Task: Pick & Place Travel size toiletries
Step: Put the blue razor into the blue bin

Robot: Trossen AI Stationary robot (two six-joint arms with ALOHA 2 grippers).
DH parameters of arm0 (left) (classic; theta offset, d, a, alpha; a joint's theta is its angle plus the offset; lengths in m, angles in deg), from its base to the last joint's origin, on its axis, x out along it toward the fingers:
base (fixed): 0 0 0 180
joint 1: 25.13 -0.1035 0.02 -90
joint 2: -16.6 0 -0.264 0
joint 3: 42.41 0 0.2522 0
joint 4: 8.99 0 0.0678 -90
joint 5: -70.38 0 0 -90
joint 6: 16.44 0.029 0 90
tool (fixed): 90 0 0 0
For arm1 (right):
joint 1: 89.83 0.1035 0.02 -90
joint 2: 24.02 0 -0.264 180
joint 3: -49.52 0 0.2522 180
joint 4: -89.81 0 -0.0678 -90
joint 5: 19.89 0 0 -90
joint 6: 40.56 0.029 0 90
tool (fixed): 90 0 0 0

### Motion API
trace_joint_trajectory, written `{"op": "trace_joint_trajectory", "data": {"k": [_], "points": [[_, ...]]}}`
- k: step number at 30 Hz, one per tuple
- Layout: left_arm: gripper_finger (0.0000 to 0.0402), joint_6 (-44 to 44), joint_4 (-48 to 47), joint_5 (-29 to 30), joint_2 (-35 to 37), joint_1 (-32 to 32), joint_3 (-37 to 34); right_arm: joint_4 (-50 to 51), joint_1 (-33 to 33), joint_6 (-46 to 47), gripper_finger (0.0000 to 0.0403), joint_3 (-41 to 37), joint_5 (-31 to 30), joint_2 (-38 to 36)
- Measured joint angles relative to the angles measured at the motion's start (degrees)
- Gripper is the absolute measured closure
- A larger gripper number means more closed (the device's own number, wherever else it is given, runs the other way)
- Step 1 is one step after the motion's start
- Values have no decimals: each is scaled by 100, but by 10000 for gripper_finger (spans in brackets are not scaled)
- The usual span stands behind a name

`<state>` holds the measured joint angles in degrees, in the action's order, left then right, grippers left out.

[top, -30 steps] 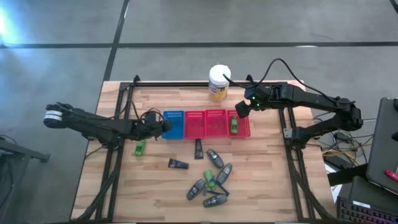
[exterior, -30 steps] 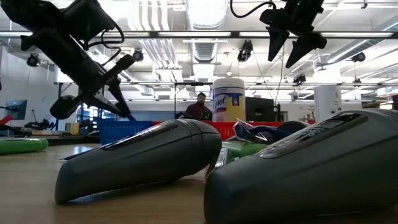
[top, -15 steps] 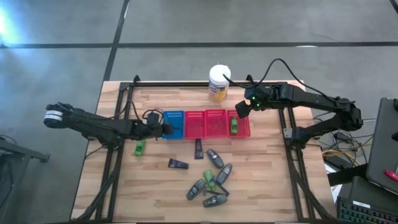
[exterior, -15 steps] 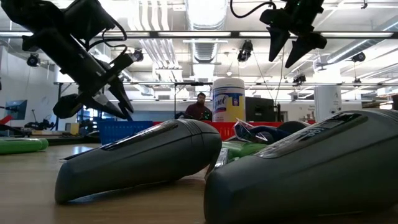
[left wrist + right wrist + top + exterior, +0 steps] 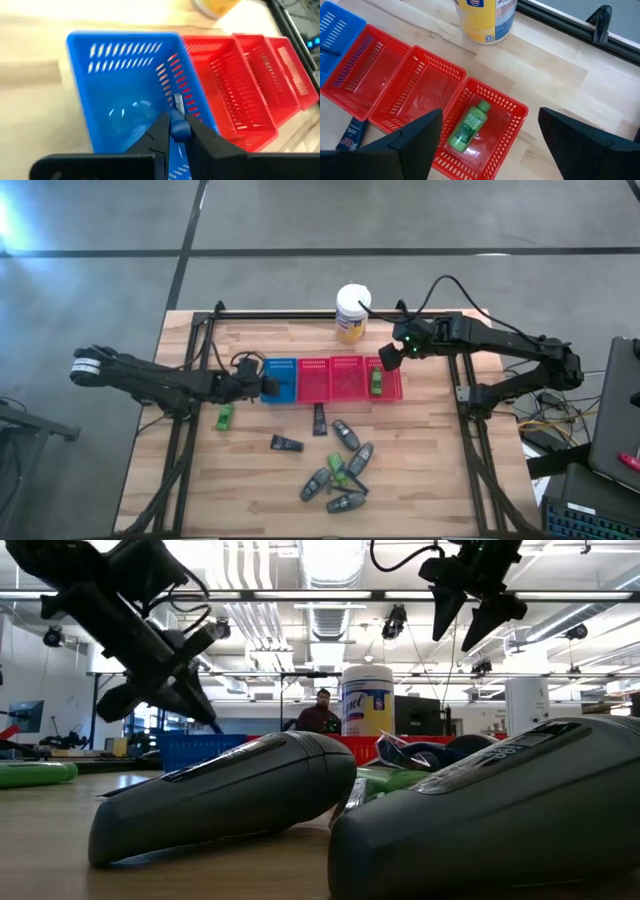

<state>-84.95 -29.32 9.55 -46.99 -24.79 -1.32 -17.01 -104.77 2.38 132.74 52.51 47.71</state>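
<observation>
L tool (image 5: 175,131) clamped on small blue item (image 5: 178,127), mostly hidden; R tool (image 5: 487,137) apart.

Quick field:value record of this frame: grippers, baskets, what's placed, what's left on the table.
left gripper: shut, over the blue basket
right gripper: open, above the rightmost red basket
placed: green bottle lying in that basket
other red baskets: look empty
loose items: stray green bottle left of the baskets; cluster of tubes in front of them
canister: behind the baskets
</observation>
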Motion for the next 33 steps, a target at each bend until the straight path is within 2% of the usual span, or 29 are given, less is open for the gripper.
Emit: {"op": "trace_joint_trajectory", "data": {"k": [3, 5, 10, 12, 19, 21, 25, 33], "points": [[365, 1020, -11, 128, 0, 0, 231, 6, 0, 0, 77, -69, -2, 0], [365, 2065, -80, 230, 0, 1, 474, 5, 0, 5, 80, -129, 0, 0], [365, 4837, -1256, 475, -137, 2, 1353, 0, 0, 17, 90, -291, 0, 0], [365, 5884, -1430, 500, -212, 11, 1581, 1, 0, 17, 92, -340, 1, 0], [365, 8615, -1602, 521, -780, 24, 1774, -19, 0, 17, 90, -360, 0, 0], [365, 9108, -1647, 620, -998, 26, 1756, -16, 0, 17, 86, -360, 0, 0], [365, 9492, -1574, 1089, -1428, 33, 1744, -14, 0, 42, 78, -360, 0, 0], [355, 9332, -1489, 1071, -1930, 39, 1744, -12, 0, 46, 78, -360, 2, 0]]}}
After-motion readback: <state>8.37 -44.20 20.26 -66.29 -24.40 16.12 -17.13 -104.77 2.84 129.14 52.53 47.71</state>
